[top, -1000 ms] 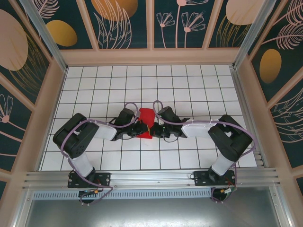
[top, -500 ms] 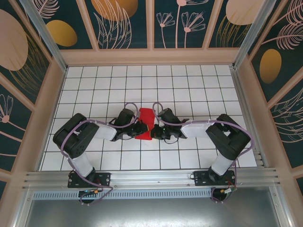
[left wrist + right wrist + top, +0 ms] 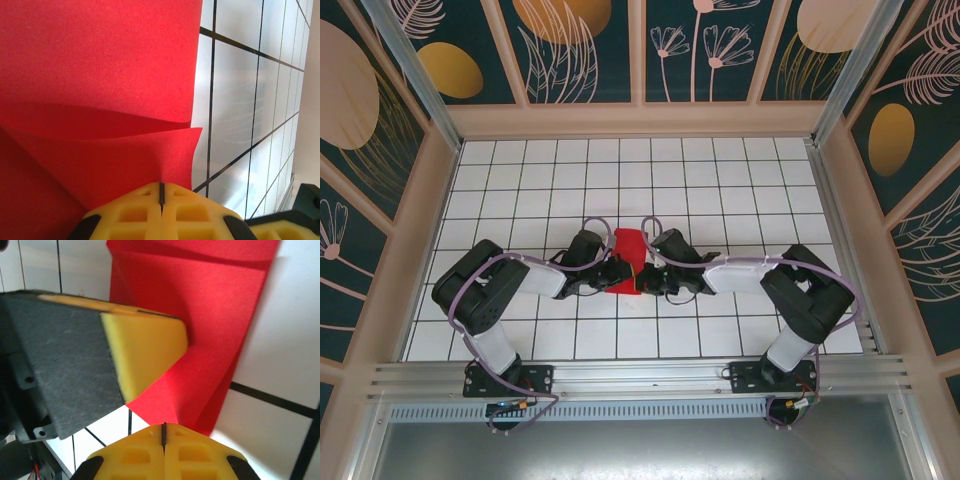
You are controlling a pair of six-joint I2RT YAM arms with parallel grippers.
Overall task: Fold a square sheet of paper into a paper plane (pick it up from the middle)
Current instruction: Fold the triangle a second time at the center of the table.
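Note:
The square sheet of paper [image 3: 628,252] is a bright red folded strip lying mid-table between both grippers. My left gripper [image 3: 620,275] sits at its lower left and my right gripper [image 3: 644,277] at its lower right, almost touching each other. In the left wrist view the yellow jaws are pressed together at the left gripper [image 3: 161,189], pinching the edge of a raised paper flap [image 3: 100,75]. In the right wrist view the right gripper [image 3: 163,430] is shut on the paper's near corner [image 3: 210,315]. The left gripper's yellow finger [image 3: 145,347] rests on the paper there.
The white gridded table [image 3: 720,180] is boxed in by wooden-framed patterned walls on three sides. An aluminium rail [image 3: 640,378] runs along the near edge above the arm bases. Both arms bend inward across the table's middle rows.
Hardly anything differs. The right arm has shifted slightly toward the paper; the paper and the left arm stay where they were.

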